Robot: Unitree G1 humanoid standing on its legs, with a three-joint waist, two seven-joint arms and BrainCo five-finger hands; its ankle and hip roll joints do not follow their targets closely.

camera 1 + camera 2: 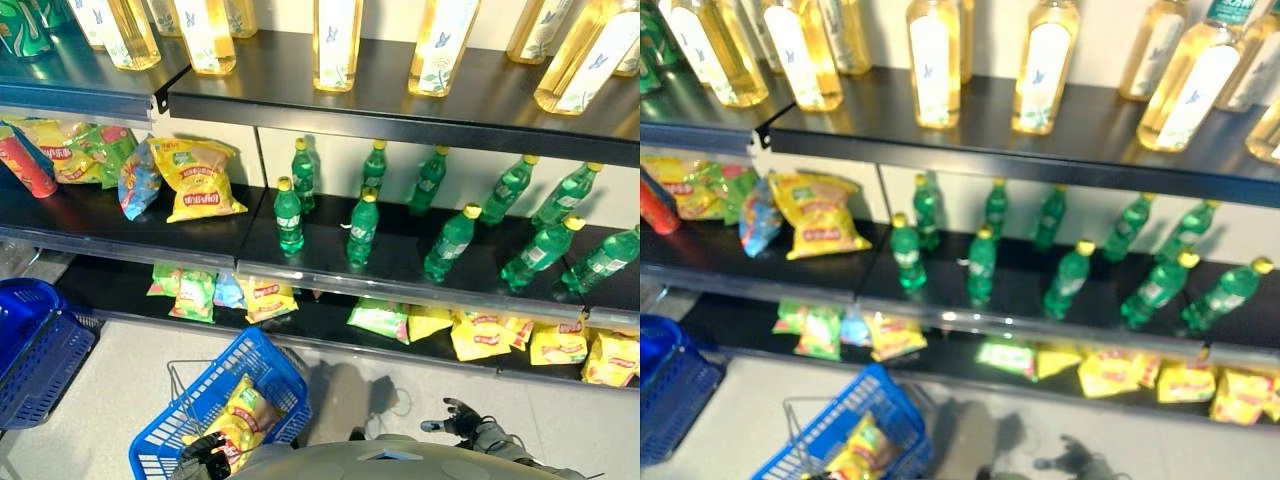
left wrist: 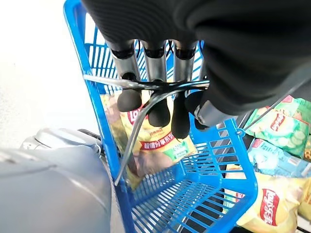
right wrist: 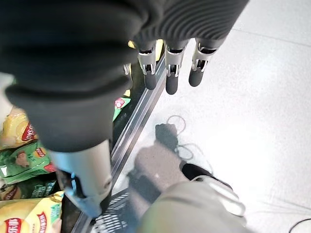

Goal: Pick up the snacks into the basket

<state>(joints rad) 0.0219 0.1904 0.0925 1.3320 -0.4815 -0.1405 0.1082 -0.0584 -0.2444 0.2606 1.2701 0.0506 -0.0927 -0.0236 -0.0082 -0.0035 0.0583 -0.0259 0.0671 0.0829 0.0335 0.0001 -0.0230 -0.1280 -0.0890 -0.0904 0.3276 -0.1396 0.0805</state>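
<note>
No words were clear enough to read. The tall yellow bottles had white labels with a little blue butterfly. The green plastic bottles had pale labels with tiny print. The yellow crinkly snack bags had red bands with blurry letters.

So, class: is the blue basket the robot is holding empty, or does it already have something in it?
Not empty. The blue basket holds a yellow snack bag lying inside, while the left hand has its fingers curled round the wire handle.
</note>
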